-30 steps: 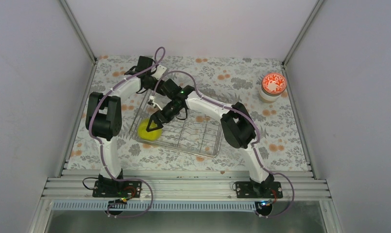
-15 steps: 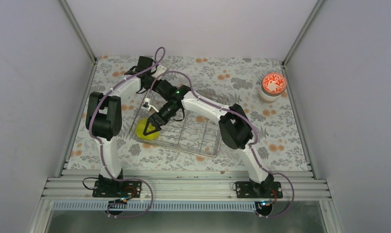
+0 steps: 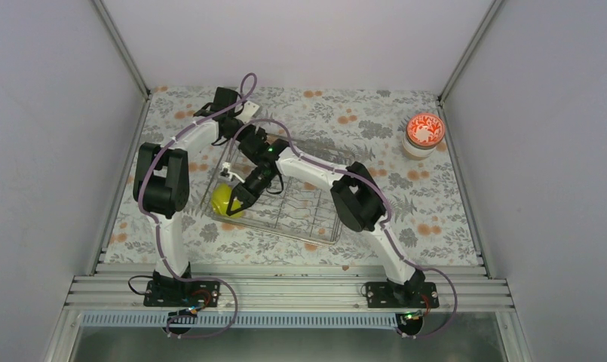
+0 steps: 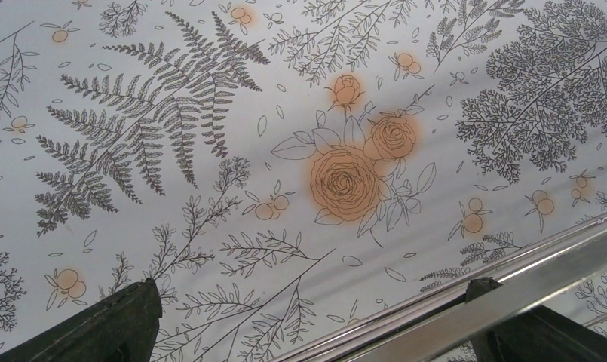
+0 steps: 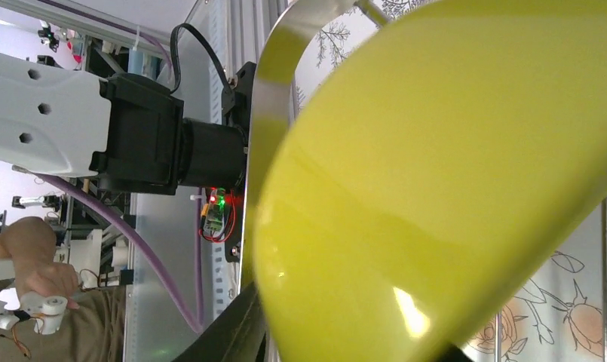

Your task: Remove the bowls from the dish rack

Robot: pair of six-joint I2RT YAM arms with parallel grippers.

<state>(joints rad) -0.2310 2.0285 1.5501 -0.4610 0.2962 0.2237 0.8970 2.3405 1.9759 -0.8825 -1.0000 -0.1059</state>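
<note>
floral cloth (image 3: 323,105), red-lid jar (image 3: 424,133) far R

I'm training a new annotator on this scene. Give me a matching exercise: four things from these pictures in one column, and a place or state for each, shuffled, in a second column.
Things:
1. yellow bowl
2. red-topped jar
3. left gripper
4. dish rack

Places or states:
A. far right corner of the table
B. open, nothing between its fingers
C. middle of the table
D. left end of the rack, at the right gripper

Pairs: 1-D, 2-A, 3-B, 4-C
</note>
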